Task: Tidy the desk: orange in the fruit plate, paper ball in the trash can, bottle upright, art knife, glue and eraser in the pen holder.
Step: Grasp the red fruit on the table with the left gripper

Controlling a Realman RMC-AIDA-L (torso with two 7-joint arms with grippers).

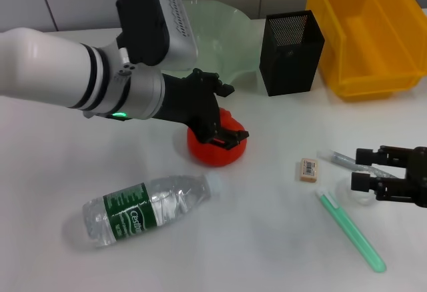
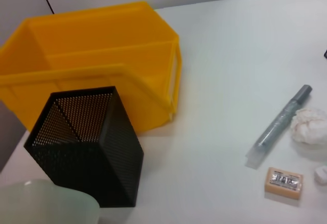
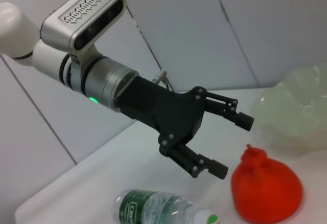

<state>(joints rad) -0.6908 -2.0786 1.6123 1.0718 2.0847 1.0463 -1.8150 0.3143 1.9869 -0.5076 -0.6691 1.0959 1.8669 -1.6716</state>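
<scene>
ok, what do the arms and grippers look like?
Left arm: glossy white links, black ring bands, silver wrist with a green LED, grey perforated camera box. Left gripper: matte black, two slim linkage fingers. Right gripper: same black linkage build.

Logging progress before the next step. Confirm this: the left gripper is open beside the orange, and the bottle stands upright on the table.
Not quite. The bottle lies on its side on the table, as the head view shows. The rest holds: the left gripper is open beside the orange, not gripping it, as the right wrist view shows.
</scene>
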